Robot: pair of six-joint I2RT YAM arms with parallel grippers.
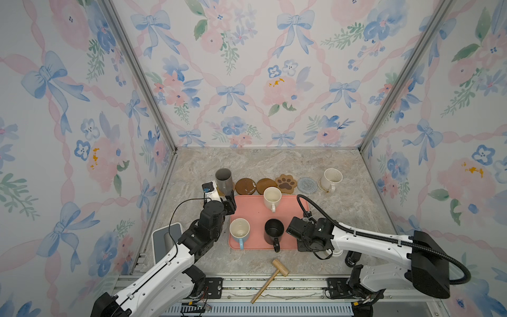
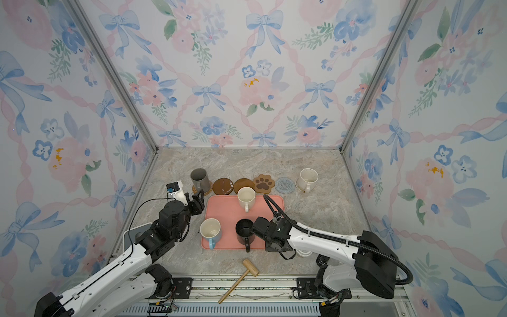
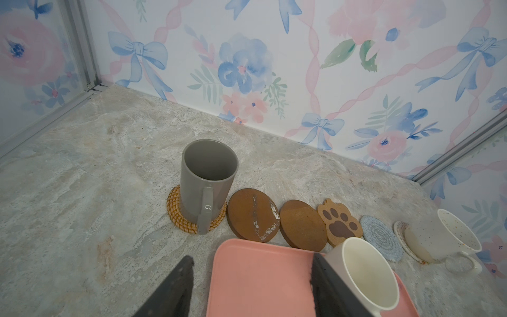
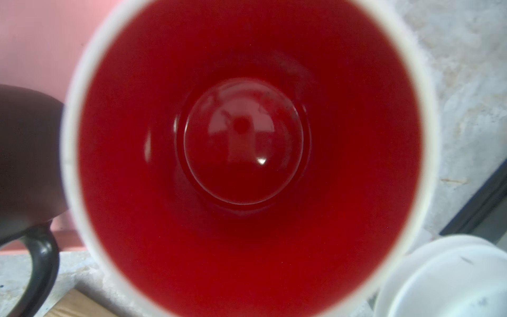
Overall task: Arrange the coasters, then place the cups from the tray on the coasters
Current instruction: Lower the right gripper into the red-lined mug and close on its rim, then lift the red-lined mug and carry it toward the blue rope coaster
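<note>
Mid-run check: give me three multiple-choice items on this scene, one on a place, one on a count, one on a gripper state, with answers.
1. Where does the grey mug stand? A. on the paw coaster; B. on the tan rattan coaster; C. on the grey-blue coaster.
2. How many coasters in the row carry no mug? A. two; B. four; C. six.
3. The left gripper is: A. open, holding nothing; B. shut on a mug handle; C. shut on a coaster.
Answers: 1 B, rattan shows round its base; 2 B, both brown rounds, the paw and the grey-blue lie bare; 3 A, its fingers stand apart, gripping nothing.
</note>
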